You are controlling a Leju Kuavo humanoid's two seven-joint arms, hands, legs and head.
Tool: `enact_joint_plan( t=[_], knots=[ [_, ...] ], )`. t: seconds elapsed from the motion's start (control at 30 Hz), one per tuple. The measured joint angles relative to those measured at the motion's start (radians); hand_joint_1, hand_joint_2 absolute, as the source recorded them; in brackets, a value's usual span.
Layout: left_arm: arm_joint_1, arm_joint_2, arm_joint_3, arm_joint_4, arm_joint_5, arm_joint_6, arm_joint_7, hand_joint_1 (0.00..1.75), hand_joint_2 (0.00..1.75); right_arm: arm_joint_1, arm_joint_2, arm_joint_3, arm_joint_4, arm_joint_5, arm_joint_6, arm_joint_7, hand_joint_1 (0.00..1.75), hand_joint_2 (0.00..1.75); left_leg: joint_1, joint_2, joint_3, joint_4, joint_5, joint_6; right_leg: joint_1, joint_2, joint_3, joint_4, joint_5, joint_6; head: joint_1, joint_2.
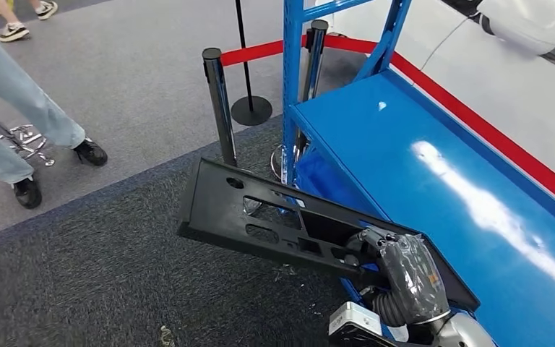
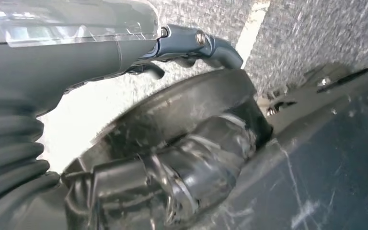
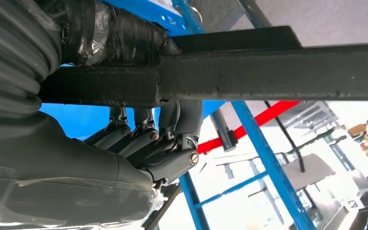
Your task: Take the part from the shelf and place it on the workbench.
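Part (image 1: 260,217) already off the shelf and carried in the air over the carpet, left of the blue counter (image 1: 433,188); placement on the counter not yet done, judged roughly halfway. Right robot hand (image 1: 405,271) clamped on the part's near right end, thumb on one face and fingers (image 3: 148,139) curled under the opposite face, panel tilted with its far left end lower. Left robot hand (image 2: 182,48) seen against floor and dark robot body, contents unclear, so state undeterminable.
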Motion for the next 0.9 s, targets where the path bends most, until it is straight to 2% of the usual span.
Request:
enact_joint_plan(
  t=[0.03,0.07,0.1,0.13,0.2,0.23,0.27,0.3,0.33,0.37,0.4,0.43,0.47,0.5,0.57,0.6,0.63,0.7,0.73,0.77,0.8,0.83,0.87,0.9],
  knots=[
    [0.001,0.0,0.0,0.0,0.001,0.001,0.0,0.0,1.75,0.0,-0.001,0.0,-0.001,0.0,0.0,0.0,1.75,1.75,0.002,-0.012,-0.005,-0.001,0.003,-0.005,0.0,-0.011,0.0,0.0,0.002,-0.006,-0.001,0.0],
    [0.002,0.0,0.0,0.0,0.003,0.0,0.0,0.0,1.75,-0.002,-0.002,0.0,-0.001,0.0,0.0,0.0,1.75,1.75,0.003,-0.012,-0.009,0.001,0.003,-0.01,0.0,-0.023,0.002,-0.003,0.003,-0.012,-0.002,0.0],
    [0.003,0.0,0.0,0.0,0.007,-0.002,0.002,0.0,1.75,-0.003,-0.002,-0.001,-0.001,-0.001,0.0,0.0,1.75,1.75,0.002,0.002,-0.016,0.014,-0.005,-0.015,-0.001,-0.036,0.005,-0.006,0.004,-0.018,-0.005,0.0],
    [0.002,0.0,0.0,0.0,0.013,-0.001,0.006,0.0,1.75,-0.004,-0.003,-0.001,-0.001,-0.001,0.0,0.0,1.75,1.75,0.001,0.027,-0.031,0.045,-0.021,-0.02,-0.003,-0.049,0.009,-0.008,0.004,-0.023,-0.008,0.0],
    [0.0,-0.001,0.0,0.0,0.035,0.022,0.025,0.0,1.75,-0.003,-0.004,-0.001,-0.001,-0.001,0.001,0.001,1.75,1.75,0.001,0.087,-0.084,0.154,-0.069,-0.031,0.0,-0.077,0.015,-0.009,0.001,-0.031,-0.015,0.0],
    [-0.001,0.0,0.001,0.0,0.05,0.045,0.034,0.0,1.75,-0.002,-0.005,-0.001,-0.001,-0.001,0.001,0.003,1.75,1.75,0.002,0.102,-0.113,0.211,-0.088,-0.034,0.003,-0.092,0.017,-0.009,-0.001,-0.034,-0.015,0.0],
    [0.0,0.001,0.003,0.0,0.064,0.074,0.039,0.0,1.75,-0.001,-0.005,-0.001,-0.002,0.002,0.001,0.005,1.75,1.75,0.003,0.111,-0.131,0.247,-0.094,-0.035,0.004,-0.106,0.019,-0.009,-0.004,-0.035,-0.015,0.0],
    [0.0,0.005,0.006,0.0,0.079,0.103,0.04,0.0,1.75,0.001,-0.005,-0.001,-0.003,0.006,0.0,0.007,1.75,1.75,0.003,0.116,-0.134,0.25,-0.084,-0.035,0.006,-0.12,0.021,-0.009,-0.006,-0.036,-0.015,0.0],
    [0.001,0.01,0.011,0.0,0.095,0.133,0.036,0.0,1.75,0.004,-0.006,-0.001,-0.005,0.011,0.0,0.009,1.75,1.75,0.002,0.121,-0.116,0.215,-0.058,-0.031,0.007,-0.132,0.025,-0.01,-0.009,-0.036,-0.015,0.0],
    [0.002,0.016,0.017,0.0,0.113,0.163,0.027,0.0,1.75,0.007,-0.007,-0.002,-0.01,0.018,-0.001,0.011,1.75,1.75,0.001,0.133,-0.084,0.153,-0.025,-0.025,0.009,-0.144,0.03,-0.01,-0.013,-0.036,-0.015,0.0],
    [0.003,0.023,0.025,0.0,0.133,0.192,0.013,0.0,1.75,0.011,-0.01,-0.002,-0.014,0.024,-0.002,0.012,1.75,1.75,-0.005,0.155,-0.051,0.09,-0.003,-0.018,0.011,-0.154,0.034,-0.011,-0.016,-0.035,-0.015,0.0],
    [0.004,0.028,0.035,0.0,0.158,0.223,-0.009,0.0,1.75,0.016,-0.013,-0.002,-0.019,0.031,-0.004,0.014,1.75,1.75,-0.011,0.175,-0.023,0.037,0.011,-0.01,0.014,-0.164,0.038,-0.013,-0.019,-0.033,-0.015,0.0],
    [0.006,0.033,0.047,0.0,0.189,0.253,-0.041,0.0,1.75,0.022,-0.017,-0.003,-0.024,0.038,-0.008,0.015,1.75,1.75,-0.018,0.19,-0.008,0.007,0.014,-0.002,0.016,-0.174,0.041,-0.016,-0.02,-0.03,-0.014,0.0],
    [0.009,0.039,0.063,0.0,0.229,0.282,-0.086,0.0,1.75,0.029,-0.021,-0.004,-0.027,0.046,-0.013,0.015,1.75,1.75,-0.023,0.193,-0.005,-0.004,0.01,0.003,0.018,-0.184,0.043,-0.021,-0.02,-0.027,-0.014,0.0],
    [0.017,0.049,0.109,0.0,0.334,0.329,-0.218,0.0,1.75,0.047,-0.03,-0.008,-0.033,0.066,-0.027,0.016,1.75,1.75,-0.02,0.171,0.002,-0.022,0.016,0.012,0.02,-0.198,0.052,-0.031,-0.022,-0.018,-0.015,0.0],
    [0.021,0.055,0.14,0.0,0.392,0.343,-0.295,0.0,1.75,0.058,-0.034,-0.011,-0.037,0.078,-0.036,0.016,1.75,1.75,-0.016,0.16,0.011,-0.036,0.02,0.016,0.019,-0.186,0.055,-0.027,-0.028,-0.015,-0.014,0.0],
    [0.023,0.06,0.173,0.0,0.444,0.351,-0.365,0.0,1.75,0.07,-0.038,-0.016,-0.04,0.09,-0.045,0.016,1.75,1.75,-0.012,0.15,0.02,-0.049,0.025,0.02,0.019,-0.163,0.05,-0.007,-0.043,-0.013,-0.013,0.0],
    [0.023,0.069,0.246,0.001,0.537,0.344,-0.489,0.0,1.75,0.099,-0.045,-0.023,-0.045,0.109,-0.058,0.016,1.75,1.75,-0.008,0.127,0.031,-0.061,0.029,0.026,0.018,-0.107,0.001,0.096,-0.093,-0.012,-0.008,0.0],
    [0.022,0.072,0.283,0.001,0.578,0.335,-0.538,0.0,1.75,0.113,-0.047,-0.025,-0.047,0.116,-0.06,0.016,1.75,1.75,-0.008,0.115,0.031,-0.06,0.029,0.028,0.018,-0.094,-0.034,0.159,-0.116,-0.012,-0.007,0.0],
    [0.022,0.074,0.325,0.001,0.619,0.324,-0.584,0.0,1.75,0.128,-0.049,-0.027,-0.048,0.122,-0.06,0.016,1.75,1.75,-0.008,0.101,0.031,-0.058,0.028,0.029,0.017,-0.089,-0.064,0.205,-0.125,-0.01,-0.006,0.0],
    [0.022,0.075,0.366,0.001,0.653,0.311,-0.619,0.0,1.75,0.139,-0.049,-0.029,-0.048,0.126,-0.06,0.016,1.75,1.75,-0.007,0.087,0.031,-0.055,0.025,0.027,0.016,-0.087,-0.078,0.216,-0.114,-0.008,-0.006,0.0],
    [0.024,0.076,0.408,0.001,0.682,0.296,-0.648,0.0,1.75,0.148,-0.049,-0.031,-0.049,0.128,-0.059,0.016,1.75,1.75,-0.005,0.073,0.031,-0.05,0.022,0.025,0.014,-0.085,-0.075,0.193,-0.085,-0.005,-0.006,0.0],
    [0.026,0.076,0.446,0.001,0.703,0.281,-0.671,0.0,1.75,0.153,-0.049,-0.034,-0.05,0.13,-0.059,0.016,1.75,1.75,-0.002,0.059,0.031,-0.041,0.018,0.02,0.01,-0.079,-0.056,0.14,-0.046,-0.002,-0.006,0.0],
    [0.028,0.076,0.479,0.001,0.719,0.266,-0.691,0.0,1.75,0.156,-0.049,-0.035,-0.052,0.13,-0.058,0.016,1.75,1.75,0.001,0.047,0.028,-0.032,0.013,0.014,0.005,-0.06,-0.033,0.084,-0.018,0.002,-0.006,0.0]
  ],
)
